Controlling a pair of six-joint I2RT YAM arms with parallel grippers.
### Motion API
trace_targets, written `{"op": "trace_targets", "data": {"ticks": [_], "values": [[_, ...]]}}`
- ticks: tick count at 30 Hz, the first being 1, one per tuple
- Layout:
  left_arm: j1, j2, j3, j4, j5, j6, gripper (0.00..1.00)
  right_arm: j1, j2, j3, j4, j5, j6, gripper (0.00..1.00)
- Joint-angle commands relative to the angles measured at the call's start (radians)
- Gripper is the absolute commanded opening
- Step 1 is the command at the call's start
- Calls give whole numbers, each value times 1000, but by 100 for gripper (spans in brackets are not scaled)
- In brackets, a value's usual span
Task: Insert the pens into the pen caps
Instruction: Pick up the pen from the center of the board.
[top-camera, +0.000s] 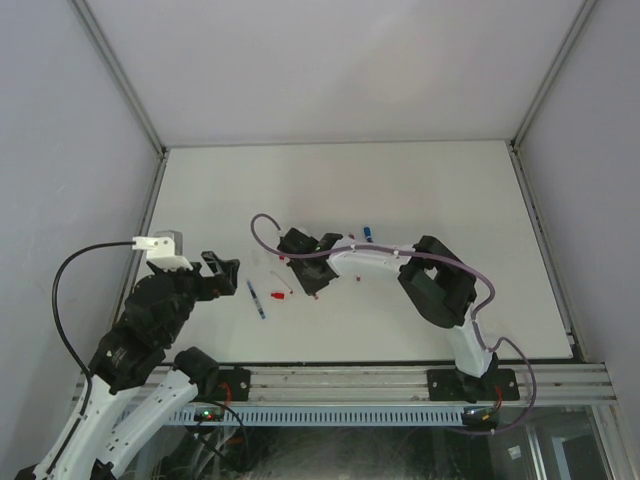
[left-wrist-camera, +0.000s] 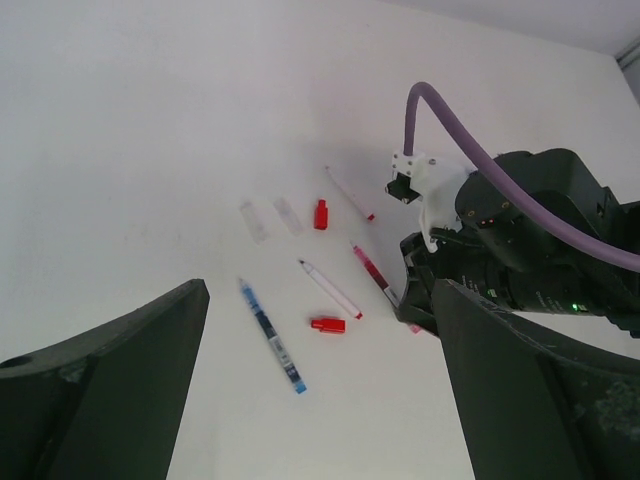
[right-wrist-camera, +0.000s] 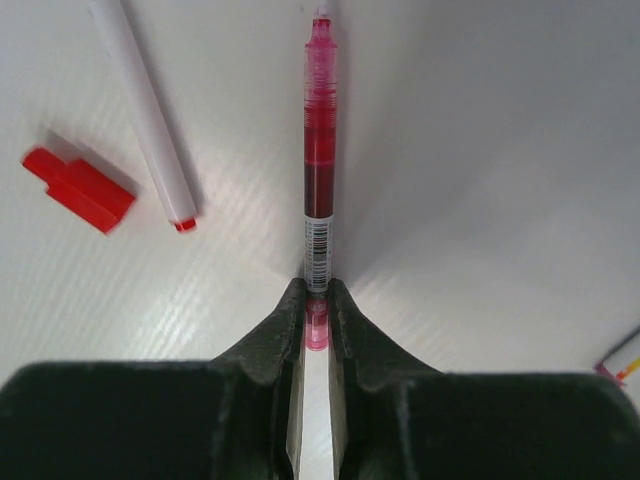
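My right gripper (right-wrist-camera: 317, 300) is shut on the rear end of a magenta pen (right-wrist-camera: 319, 170), which lies along the table pointing away from the jaws. Left of it lie a white pen with a red end (right-wrist-camera: 150, 120) and a red pen cap (right-wrist-camera: 78, 188). My left gripper (left-wrist-camera: 320, 300) hangs open above the table with nothing between its fingers. Below it are a blue pen (left-wrist-camera: 268, 334), the red cap (left-wrist-camera: 327, 324) and the white pen (left-wrist-camera: 330, 289). Farther off are another red cap (left-wrist-camera: 321, 214) and a thin white pen (left-wrist-camera: 350, 194). From above, the right gripper (top-camera: 312, 285) reaches left and the left gripper (top-camera: 222, 270) faces it.
Two clear caps (left-wrist-camera: 253, 220) lie beyond the blue pen. A blue cap (top-camera: 368, 233) sits behind the right arm's forearm (top-camera: 370, 258). The right arm's purple cable (left-wrist-camera: 470, 150) arches over the table. Grey walls enclose the white table (top-camera: 400, 190).
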Motion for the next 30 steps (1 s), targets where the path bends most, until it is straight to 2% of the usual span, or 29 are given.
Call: {"op": "trace_targets", "data": {"ticks": [1, 12, 18, 30], "values": [[9, -1, -15, 62, 73, -78, 100, -9, -129, -81, 72, -19, 26, 2], [9, 22, -56, 115, 106, -136, 100, 0, -364, -274, 297, -83, 67, 0], [9, 33, -89, 178, 163, -168, 100, 10, -495, -429, 546, -170, 140, 0], [9, 73, -173, 339, 308, -228, 100, 42, -609, -542, 816, -258, 256, 0]]}}
